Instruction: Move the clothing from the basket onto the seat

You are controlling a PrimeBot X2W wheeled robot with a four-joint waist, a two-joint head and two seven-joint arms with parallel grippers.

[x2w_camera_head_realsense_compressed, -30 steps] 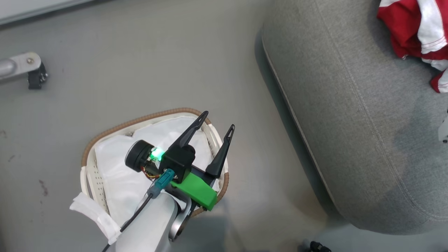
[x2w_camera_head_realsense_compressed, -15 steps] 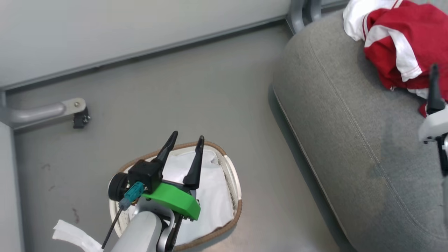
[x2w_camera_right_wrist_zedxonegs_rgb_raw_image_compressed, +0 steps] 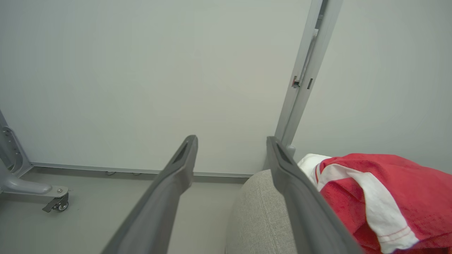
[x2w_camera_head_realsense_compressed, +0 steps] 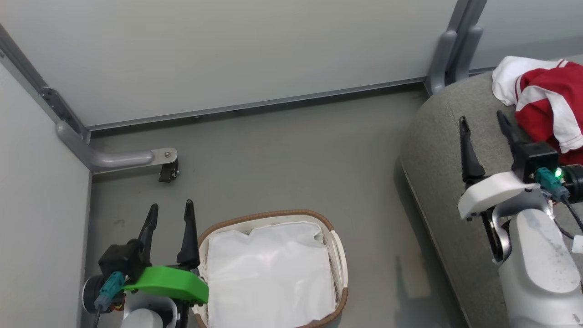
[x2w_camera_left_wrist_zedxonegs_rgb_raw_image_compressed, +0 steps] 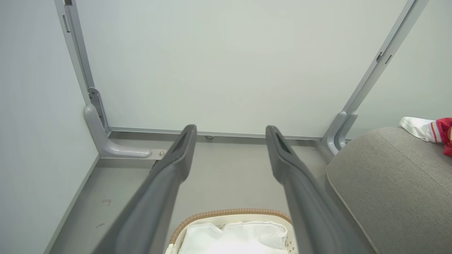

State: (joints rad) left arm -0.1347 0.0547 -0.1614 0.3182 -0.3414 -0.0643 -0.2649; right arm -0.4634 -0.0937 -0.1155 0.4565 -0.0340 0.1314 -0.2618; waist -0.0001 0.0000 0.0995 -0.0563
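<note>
The red and white clothing lies bunched on the grey seat at the right; in the right wrist view the clothing sits just right of my fingers, and a corner of the clothing shows in the left wrist view. The white basket with its brown rim stands on the floor, holding a plain white liner. My left gripper is open beside the basket's left side. Over the seat, left of the clothing, my right gripper hangs open. Both hold nothing.
Pale wall panels close in the back and left. A grey metal leg with a caster rests on the floor at the left. A grey post rises behind the seat. Bare grey floor lies between basket and seat.
The head camera has tilted up, bringing the walls into view. My left gripper has gone from over the basket to its left side. My right gripper has come into view over the seat.
</note>
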